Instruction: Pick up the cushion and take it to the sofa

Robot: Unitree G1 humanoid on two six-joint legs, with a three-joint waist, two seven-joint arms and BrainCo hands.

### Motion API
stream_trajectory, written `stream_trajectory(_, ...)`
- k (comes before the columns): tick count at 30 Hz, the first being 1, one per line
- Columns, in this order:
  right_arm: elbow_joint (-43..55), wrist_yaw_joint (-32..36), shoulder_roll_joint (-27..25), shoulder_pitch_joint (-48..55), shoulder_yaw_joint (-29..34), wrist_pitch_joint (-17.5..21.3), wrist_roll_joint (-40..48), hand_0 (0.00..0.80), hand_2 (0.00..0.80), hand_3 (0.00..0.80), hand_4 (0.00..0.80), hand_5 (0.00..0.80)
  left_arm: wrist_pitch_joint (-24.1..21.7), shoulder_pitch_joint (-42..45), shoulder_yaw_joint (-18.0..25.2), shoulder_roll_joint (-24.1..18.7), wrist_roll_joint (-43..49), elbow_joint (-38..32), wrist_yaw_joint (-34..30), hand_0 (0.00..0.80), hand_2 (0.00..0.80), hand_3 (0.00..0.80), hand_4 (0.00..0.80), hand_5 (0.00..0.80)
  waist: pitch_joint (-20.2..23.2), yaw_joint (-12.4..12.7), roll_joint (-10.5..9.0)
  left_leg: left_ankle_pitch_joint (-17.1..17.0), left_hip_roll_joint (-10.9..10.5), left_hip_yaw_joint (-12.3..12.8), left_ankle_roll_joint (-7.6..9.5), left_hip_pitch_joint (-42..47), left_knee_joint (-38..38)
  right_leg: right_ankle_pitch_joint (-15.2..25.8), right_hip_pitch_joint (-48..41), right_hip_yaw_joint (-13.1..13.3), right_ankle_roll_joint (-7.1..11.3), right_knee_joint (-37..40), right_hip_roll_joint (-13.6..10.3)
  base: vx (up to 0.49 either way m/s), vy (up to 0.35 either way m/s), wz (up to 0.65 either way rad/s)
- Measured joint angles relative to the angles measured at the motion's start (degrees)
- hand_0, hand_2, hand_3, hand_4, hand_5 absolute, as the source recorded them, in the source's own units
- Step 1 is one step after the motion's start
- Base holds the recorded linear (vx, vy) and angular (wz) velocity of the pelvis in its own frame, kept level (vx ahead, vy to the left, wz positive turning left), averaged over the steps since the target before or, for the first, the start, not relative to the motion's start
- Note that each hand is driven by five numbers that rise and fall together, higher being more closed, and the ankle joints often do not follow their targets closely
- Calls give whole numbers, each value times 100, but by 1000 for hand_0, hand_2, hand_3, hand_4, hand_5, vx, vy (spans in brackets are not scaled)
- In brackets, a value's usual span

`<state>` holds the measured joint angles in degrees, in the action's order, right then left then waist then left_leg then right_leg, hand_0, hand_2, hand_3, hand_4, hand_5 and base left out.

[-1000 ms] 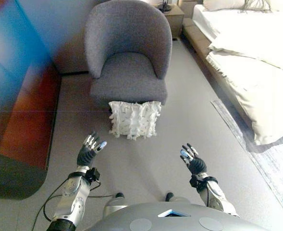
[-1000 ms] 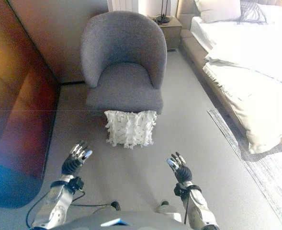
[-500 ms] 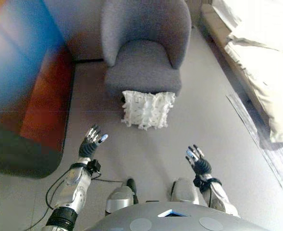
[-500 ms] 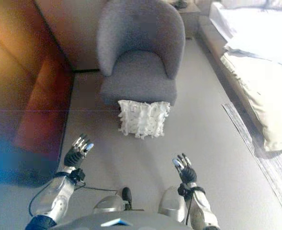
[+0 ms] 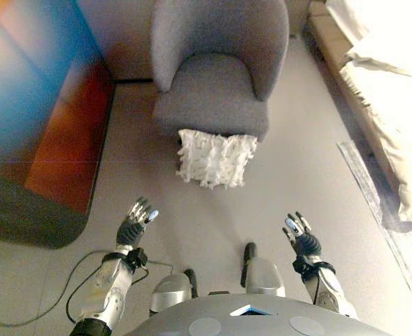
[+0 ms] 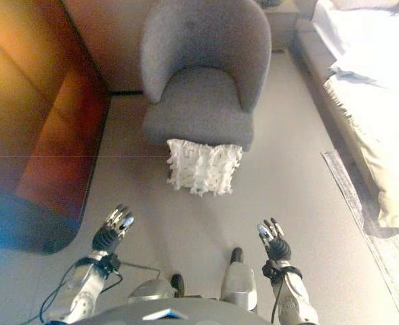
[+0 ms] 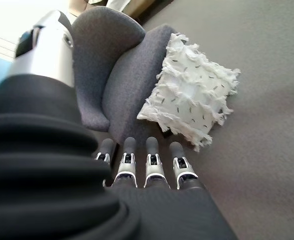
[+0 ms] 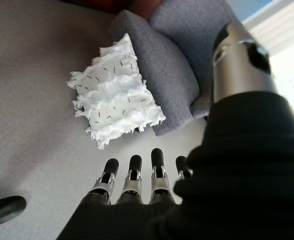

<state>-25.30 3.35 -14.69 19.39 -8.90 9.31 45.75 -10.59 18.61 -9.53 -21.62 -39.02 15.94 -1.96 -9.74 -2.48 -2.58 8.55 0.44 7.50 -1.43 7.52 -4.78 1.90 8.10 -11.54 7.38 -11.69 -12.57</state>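
Grey floor (image 5: 289, 182) – white fringed cushion (image 5: 215, 157) leaning on armchair (image 5: 216, 77) – both hands' fingers (image 7: 149, 157) straight, holding nothing.

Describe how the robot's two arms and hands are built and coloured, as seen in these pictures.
Both arms are silver-grey metal. The left hand and the right hand each have a dark ribbed cover over the back and wrist. Their fingers are silver segments ending in dark rounded tips, set in an even row.
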Motion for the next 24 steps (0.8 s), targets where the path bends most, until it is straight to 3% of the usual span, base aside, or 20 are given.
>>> stream_trajectory(2, 18, -7, 0, 46, -29, -18, -5, 0, 0, 0, 0, 0, 14, -6, -2, 6, -35, -17, 14, 0, 0, 0, 0, 0, 50, -84, -46, 62, 157, -37, -140, -11, -102, -217, 12, 26, -290, -272, 135, 401, -210, 13)
stream_trajectory(4, 43, 2, -29, 98, -103, -21, -4, 0, 0, 0, 0, 0, 32, 30, 1, 35, -144, -24, -22, 0, 0, 0, 0, 0, 104, -177, -9, 160, 315, -139, -275, 83, -200, -627, 26, 175, -344, -666, 278, 411, -220, 10)
stream_trajectory(6, 45, 50, -88, 93, -119, -71, -5, 0, 0, 0, 0, 0, 32, 23, 23, 45, -254, -45, -28, 0, 0, 0, 0, 0, 198, -248, 84, 284, 537, -141, -390, 75, -394, -909, 15, 317, -395, -784, 567, 416, -232, -2)
stream_trajectory(8, 43, 128, -118, 2, -118, -109, -4, 0, 0, 0, 0, 0, 35, -27, 110, 34, -304, -57, -14, 0, 0, 0, 0, 0, 281, -303, 11, 291, 617, -125, -413, -267, -1147, -1038, 28, 387, -550, -846, 674, 297, -219, -2)
stream_trajectory(11, 80, 236, -391, -177, -104, -116, -4, 0, 0, 0, 0, 0, 40, -202, 101, 79, -349, -80, 118, 0, 0, 0, 0, 0, 357, -190, -24, -130, 867, -147, -528, -1065, -2771, -1111, -104, 441, -781, -732, 820, 260, -163, -22)
stream_trajectory(13, 86, 260, -506, -181, -98, -115, -2, 0, 0, 0, 0, 0, 47, -222, 119, 152, -356, -121, 180, 0, 0, 0, 0, 0, 354, -127, -63, -489, 980, -133, -326, -1343, -3366, -1114, -305, 415, -948, -585, 868, 151, -61, -13)
stream_trajectory(14, 90, 276, -524, -186, -99, -116, -2, 0, 0, 0, 0, 0, 47, -234, 109, 164, -354, -159, 177, 0, 0, 0, 0, 0, 334, -127, -101, -431, 937, -132, -339, -1431, -3471, -1121, -393, 411, -993, -524, 838, 183, 12, -8)
stream_trajectory(16, 114, 326, -547, -196, -101, -117, -2, 0, 0, 0, 0, 0, 44, -204, 115, 172, -354, -227, 179, 0, 0, 0, 0, 0, 320, -108, -120, -427, 837, -2, -345, -1489, -3201, -1122, -479, 478, -1053, -437, 860, 177, 59, -14)
stream_trajectory(19, 205, 337, -542, -130, -107, -127, -1, 0, 0, 0, 0, 0, 30, -143, 114, 191, -353, -262, 160, 0, 0, 0, 0, 0, 262, -109, -80, -431, 883, 294, -345, -1386, -2072, -1139, -645, 461, -1090, -320, 933, 205, 120, -2)
stream_trajectory(24, 202, 395, -550, 27, -92, -126, -3, 0, 0, 0, 0, 0, 22, -230, 109, 208, -355, -240, 150, 0, 0, 0, 0, 0, 93, -90, 112, -623, 1005, -55, -173, -1203, -233, -1251, -760, 464, -978, -284, 1057, 302, 144, 3)
